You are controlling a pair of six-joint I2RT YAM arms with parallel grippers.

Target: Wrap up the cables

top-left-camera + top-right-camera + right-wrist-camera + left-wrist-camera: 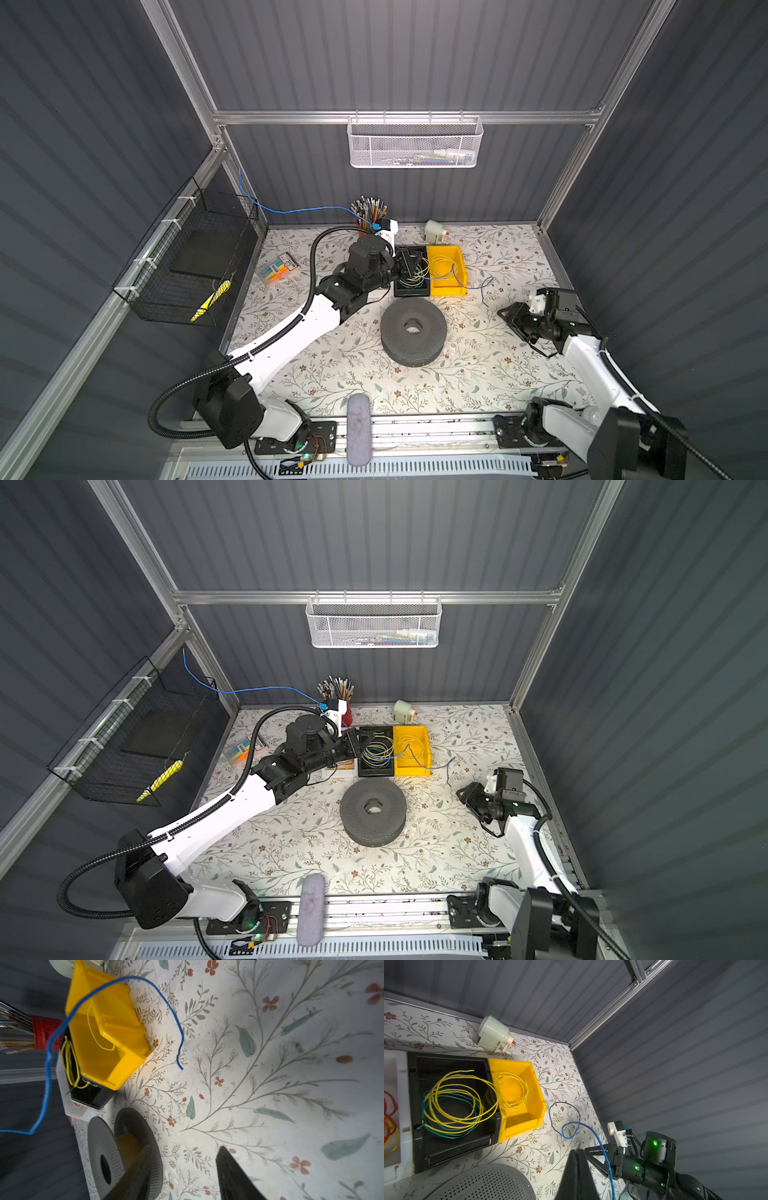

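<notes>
Your left gripper [578, 1152] has its jaws pressed together, and in both top views it hangs over the black bin [409, 293] that holds the yellow and green wires. The blue wire [593, 1132] passes just beside these closed tips in the left wrist view, but you cannot tell there whether any part of it is caught between them. In a top view the blue wire [307, 210] starts high at the left wall frame and runs through the air toward the wrist of your left arm. It shows again over the yellow bin [446, 251] and ends on the table [478, 374] just to the right of that bin. Your right gripper [185, 1148] is low over the table with its jaws spread, and nothing is between them. In the right wrist view the free end of the blue wire [180, 1059] lies on the table in front of the open jaws, near them but not touching. The grey spool [413, 332] lies flat on the table between your two arms, apart from the wire.
</notes>
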